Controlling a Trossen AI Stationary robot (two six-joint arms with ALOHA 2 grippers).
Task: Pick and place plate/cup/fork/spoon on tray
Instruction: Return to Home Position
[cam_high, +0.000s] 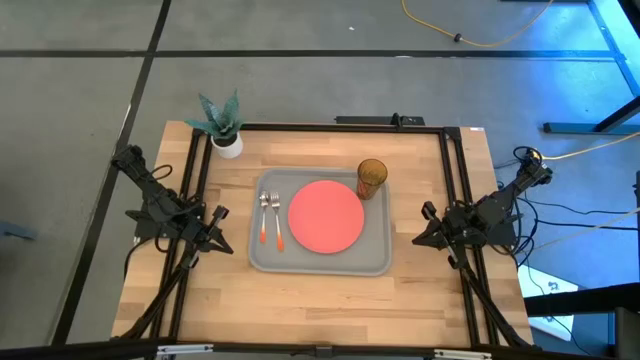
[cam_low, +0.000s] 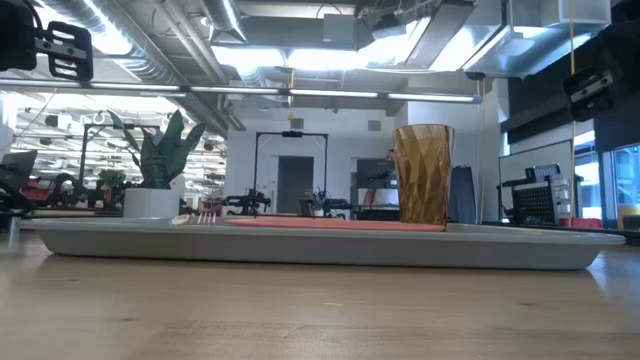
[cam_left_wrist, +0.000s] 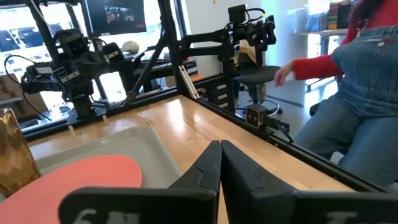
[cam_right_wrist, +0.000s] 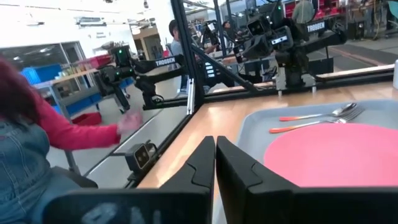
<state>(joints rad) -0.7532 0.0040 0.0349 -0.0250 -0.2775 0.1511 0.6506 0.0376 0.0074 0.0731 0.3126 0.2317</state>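
Flanking the tray (cam_high: 375, 262), the left tool (cam_high: 222, 242) and right tool (cam_high: 419, 238) sit pressed together and empty, since plate (cam_high: 326, 215) and cup (cam_high: 371, 178) already rest inside it.

Plant (cam_high: 222, 122): potted in white, set at a corner of the tabletop (cam_high: 320, 300).
Person (cam_left_wrist: 354, 93): seen beyond the tabletop edge, red sleeve, denim.
Cable (cam_high: 470, 40): yellow, laid on the floor (cam_high: 300, 30).

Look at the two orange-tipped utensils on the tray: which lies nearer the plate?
The fork, the tined one: it lies beside the plate, while the round-bowled spoon lies beyond it, nearer the rim of the tray.
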